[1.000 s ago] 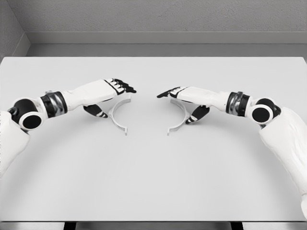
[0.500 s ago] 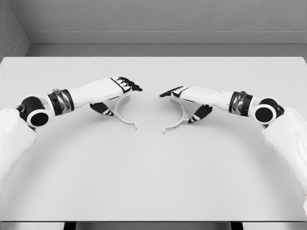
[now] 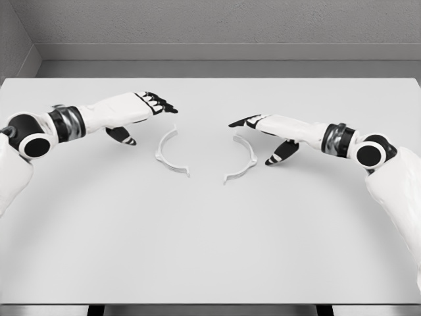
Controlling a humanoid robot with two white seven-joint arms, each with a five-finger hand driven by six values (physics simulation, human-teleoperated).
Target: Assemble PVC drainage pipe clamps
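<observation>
Two white half-ring clamp pieces lie flat near the middle of the white table [image 3: 210, 250]. The left clamp half [image 3: 164, 153] opens toward the right, and the right clamp half [image 3: 246, 158] opens toward the left, with a gap between their ends. My left hand [image 3: 148, 107] hovers up and to the left of the left half, fingers extended, holding nothing. Just right of the right half is my right hand [image 3: 263, 128], fingers stretched out over its upper end, thumb hanging down, gripping nothing.
A strip of grey floor lies between the table's far edge and a grey wall [image 3: 210, 26] at the back. Both forearms lie low over the table at left and right.
Both hands have let go of the clamp halves and drawn back outward, the left up and to the left, the right to the right. The halves now lie uncovered.
</observation>
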